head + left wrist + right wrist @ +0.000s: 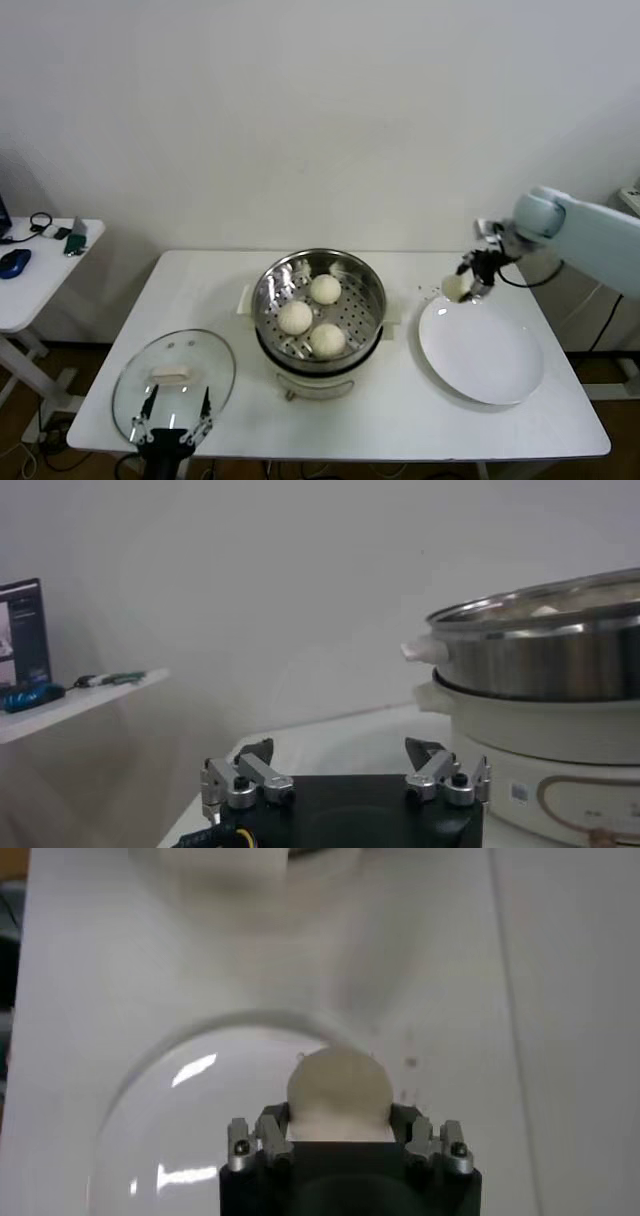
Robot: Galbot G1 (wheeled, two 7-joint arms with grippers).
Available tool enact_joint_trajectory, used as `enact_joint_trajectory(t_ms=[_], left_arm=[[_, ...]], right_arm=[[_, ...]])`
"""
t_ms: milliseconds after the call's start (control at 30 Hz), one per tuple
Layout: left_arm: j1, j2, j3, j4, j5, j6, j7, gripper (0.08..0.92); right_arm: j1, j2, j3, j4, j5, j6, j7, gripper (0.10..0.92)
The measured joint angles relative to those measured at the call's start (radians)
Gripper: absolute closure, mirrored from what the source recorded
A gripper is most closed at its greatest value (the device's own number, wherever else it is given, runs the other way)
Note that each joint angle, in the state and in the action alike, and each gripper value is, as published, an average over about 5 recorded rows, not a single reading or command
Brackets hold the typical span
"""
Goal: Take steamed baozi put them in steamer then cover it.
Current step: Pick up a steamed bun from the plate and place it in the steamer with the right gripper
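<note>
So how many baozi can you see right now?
4. Three sit in the steamer. The fourth baozi is gripped in the right hand over the plate's far edge.

White table (400, 420); white plate (485, 355); side table (40, 280), blue mouse (14, 262).

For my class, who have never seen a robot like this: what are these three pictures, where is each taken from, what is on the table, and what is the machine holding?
This is a two-armed robot. The wide picture comes from its head camera, looking down at a white table. The other two come from cameras on its wrists.

On the table stands a steel steamer with three baozi inside. A glass cover lies flat to the robot's left, and a white plate to its right.

The right tool is shut on a fourth baozi, at the plate's far rim. The left tool waits open at the table's near edge, by the cover.
</note>
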Motion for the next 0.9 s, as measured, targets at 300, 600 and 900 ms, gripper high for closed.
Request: enact_joint_trajectory(t_ms=[300, 600, 900], left_arm=[[-0.003, 0.025, 0.012, -0.018, -0.021, 0.005, -0.002, 0.177], [-0.003, 0.043, 0.034, -0.036, -0.024, 0.007, -0.002, 0.177], [-0.006, 0.047, 0.033, -0.039, -0.035, 0.008, -0.003, 0.177]], right_arm=[[0.269, 0.154, -0.233, 0.06, 0.308, -0.044, 0.048, 0.355], [0.387, 0.31, -0.356, 0.129, 0.496, -0.078, 0.116, 0.339], [0.389, 0.446, -0.414, 0.154, 0.557, -0.1, 0.157, 0.338]])
